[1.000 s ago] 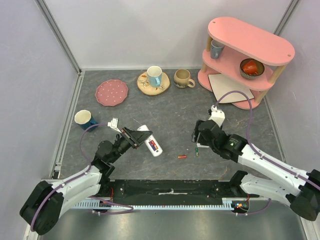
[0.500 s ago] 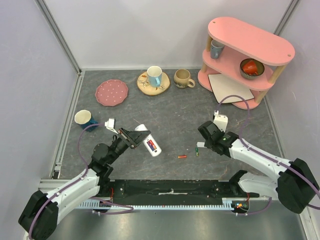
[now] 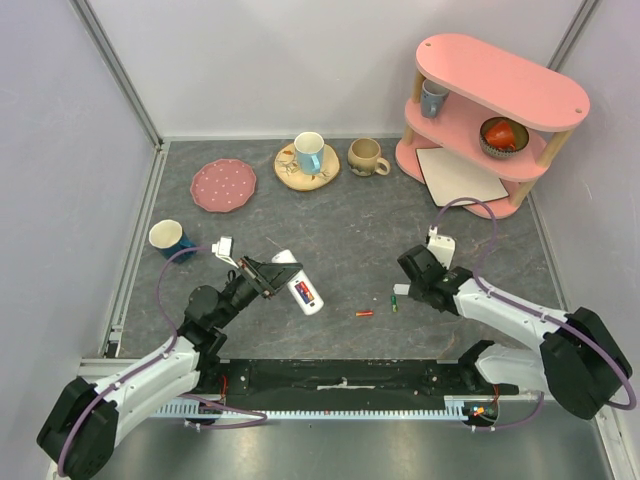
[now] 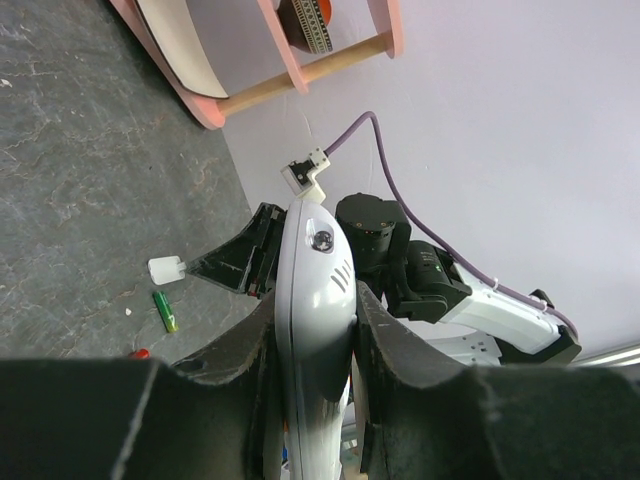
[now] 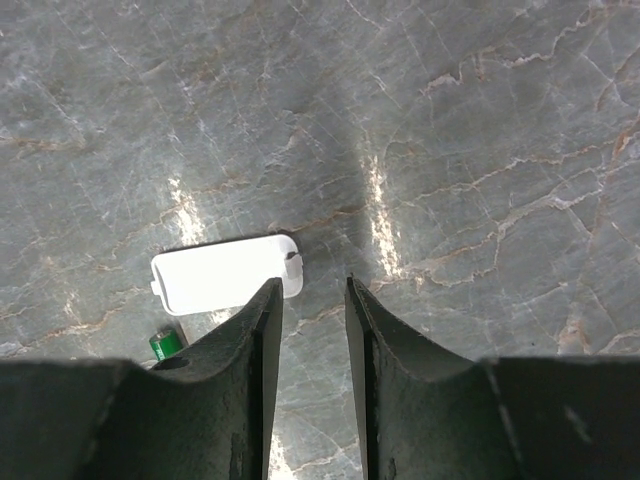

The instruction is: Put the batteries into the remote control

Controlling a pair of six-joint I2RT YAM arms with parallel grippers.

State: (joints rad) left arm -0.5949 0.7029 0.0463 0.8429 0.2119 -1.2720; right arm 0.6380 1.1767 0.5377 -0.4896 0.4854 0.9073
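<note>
My left gripper is shut on the white remote control and holds it above the table left of centre. Red and blue batteries show in its open compartment. In the left wrist view the remote stands edge-on between the fingers. A red-orange battery and a green battery lie on the table. A small white battery cover lies beside the green one. My right gripper is open and empty, just right of the cover, with the green battery below-left.
A pink three-tier shelf stands at the back right, with a beige board on its lowest tier. A tan mug, a blue mug on a wooden coaster and a pink plate stand at the back. A blue cup is at the left.
My right gripper has come down towards the table beside the white cover. The left gripper with the remote has barely moved.
</note>
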